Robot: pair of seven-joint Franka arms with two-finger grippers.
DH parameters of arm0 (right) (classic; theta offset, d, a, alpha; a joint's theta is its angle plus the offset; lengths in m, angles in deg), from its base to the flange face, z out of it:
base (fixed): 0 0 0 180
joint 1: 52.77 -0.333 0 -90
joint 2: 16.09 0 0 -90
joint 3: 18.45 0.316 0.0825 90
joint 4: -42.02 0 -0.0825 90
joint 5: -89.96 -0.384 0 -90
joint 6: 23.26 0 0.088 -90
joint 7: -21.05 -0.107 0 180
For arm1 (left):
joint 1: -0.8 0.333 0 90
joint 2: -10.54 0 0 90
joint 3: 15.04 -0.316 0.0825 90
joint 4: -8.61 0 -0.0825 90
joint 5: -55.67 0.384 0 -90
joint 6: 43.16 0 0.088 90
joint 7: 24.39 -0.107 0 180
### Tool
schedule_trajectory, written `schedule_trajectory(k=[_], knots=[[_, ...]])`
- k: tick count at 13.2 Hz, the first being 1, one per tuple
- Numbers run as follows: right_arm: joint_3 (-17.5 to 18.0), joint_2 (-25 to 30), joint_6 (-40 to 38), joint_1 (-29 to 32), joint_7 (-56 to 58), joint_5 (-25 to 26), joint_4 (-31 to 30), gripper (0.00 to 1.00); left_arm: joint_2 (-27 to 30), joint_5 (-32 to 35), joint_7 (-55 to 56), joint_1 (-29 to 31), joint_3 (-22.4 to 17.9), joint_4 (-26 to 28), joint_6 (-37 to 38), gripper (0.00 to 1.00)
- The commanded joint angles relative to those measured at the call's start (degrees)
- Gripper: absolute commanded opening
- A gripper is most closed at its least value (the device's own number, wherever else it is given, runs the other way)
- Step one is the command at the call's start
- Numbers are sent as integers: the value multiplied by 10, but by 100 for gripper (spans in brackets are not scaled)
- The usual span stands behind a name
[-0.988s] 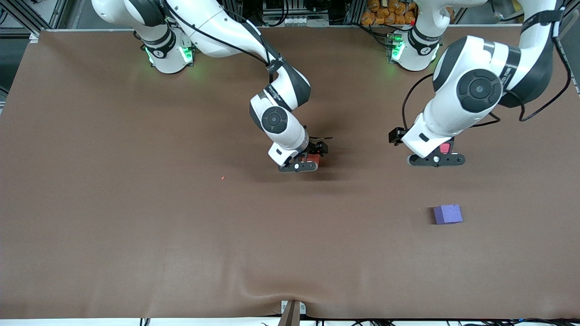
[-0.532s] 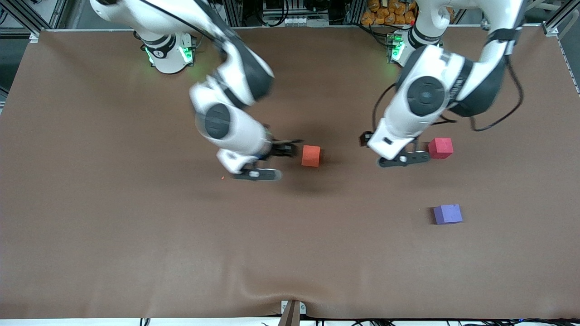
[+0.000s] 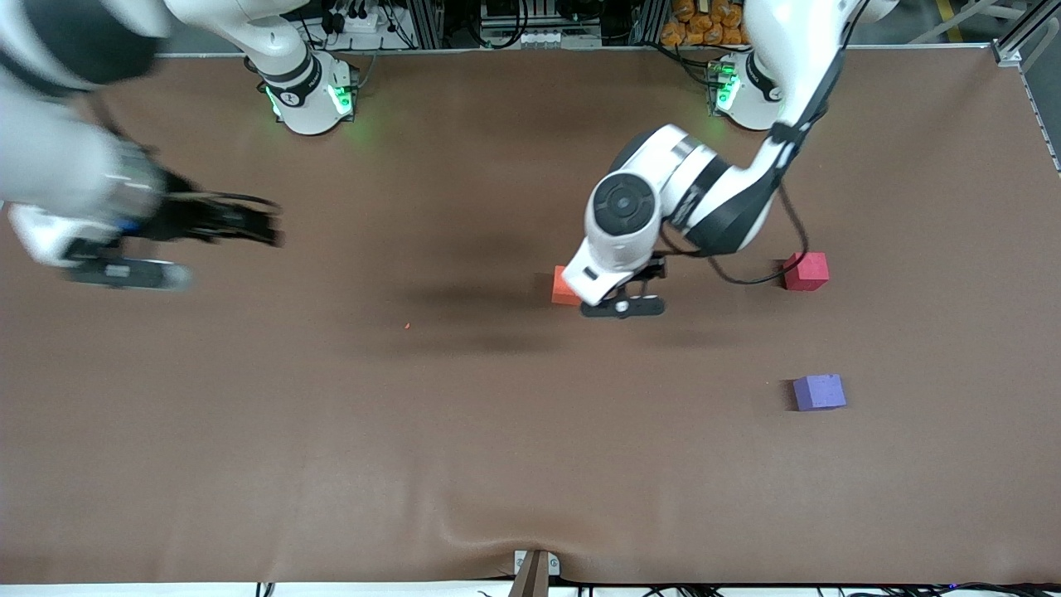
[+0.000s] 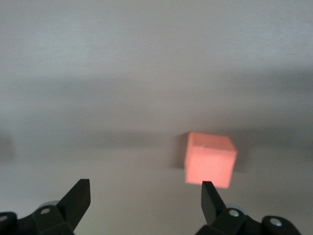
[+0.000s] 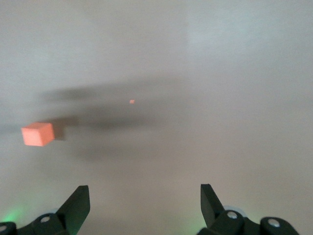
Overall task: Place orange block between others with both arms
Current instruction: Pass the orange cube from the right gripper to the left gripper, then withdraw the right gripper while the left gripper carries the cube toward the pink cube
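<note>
The orange block (image 3: 561,286) sits on the brown cloth near the table's middle, partly covered by the left arm's hand. My left gripper (image 3: 622,308) hovers right beside it, open and empty. In the left wrist view the orange block (image 4: 210,159) lies just off one fingertip (image 4: 211,198) of the left gripper (image 4: 145,200), not between the jaws. The pinkish-red cube (image 3: 806,271) and the purple cube (image 3: 819,391) rest toward the left arm's end. My right gripper (image 3: 124,272) is out at the right arm's end, open and empty. From the right gripper (image 5: 144,203) the orange block (image 5: 37,133) looks small and distant.
A tiny orange speck (image 3: 407,326) lies on the cloth between the two grippers. The cloth bulges in a wrinkle (image 3: 464,531) by the table edge nearest the front camera. The green-lit arm bases (image 3: 311,95) stand along the farthest edge.
The right arm has swung away from the orange block toward its own end of the table. The left arm has left the pinkish-red cube and come over beside the orange block.
</note>
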Motion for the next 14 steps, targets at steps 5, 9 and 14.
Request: schedule_trajectory(k=[5,9,14], knots=[[15,23,-7,87,193,104,-16,100,-77,25,53,-46,-2,-9,-87,100],[15,23,-7,86,194,107,-14,100,-80,33,51,-49,-2,13,-94,100],[20,19,-10,81,187,98,-3,100,-84,30,54,-54,0,21,-113,100]])
